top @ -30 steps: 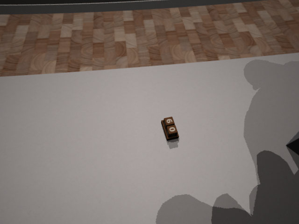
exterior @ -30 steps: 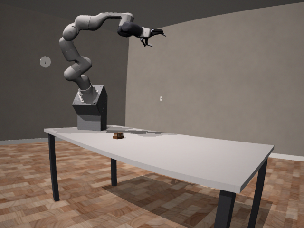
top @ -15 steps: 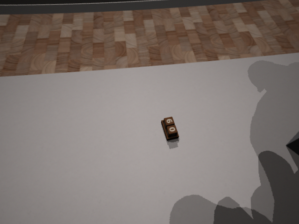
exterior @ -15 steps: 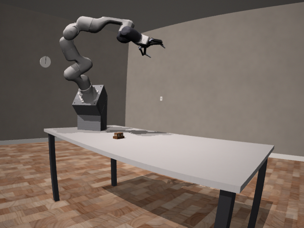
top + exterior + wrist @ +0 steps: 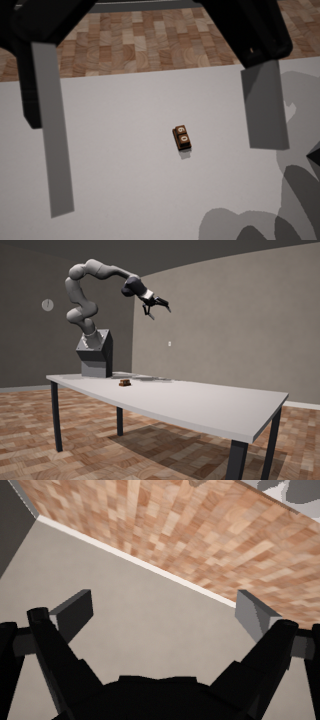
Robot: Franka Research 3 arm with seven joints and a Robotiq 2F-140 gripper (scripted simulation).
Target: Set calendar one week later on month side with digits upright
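The black end effector (image 5: 156, 308) of the grey seven-joint arm (image 5: 82, 299) hangs high in the air above the white rectangular bench (image 5: 180, 400), with its fingers spread fully apart and nothing between them. Only the exterior view shows this height, together with the dark grey pedestal (image 5: 107, 353) that stands on the far corner of the bench. In the top view the same end effector fills the upper edge, and its two grey finger pads (image 5: 52, 129) hang down at the left and at the right of the picture, so they frame the small brown wooden calendar tray (image 5: 175, 138) without being near it. The tray lies flat on the bench, about in the middle of the top view, well apart from the pedestal. Its long axis runs from the upper left to the lower right of that view, slightly tilted. Two brown wooden cubes stand in it side by side and touch each other: the farther cube (image 5: 180, 128) shows a white 6 or 9 on its top, the nearer cube (image 5: 184, 138) a white 0. The month's name cannot be read in any view. The wrist view shows the beige wall, the white skirting board and the wooden parquet floor (image 5: 210, 535) between the open fingers.
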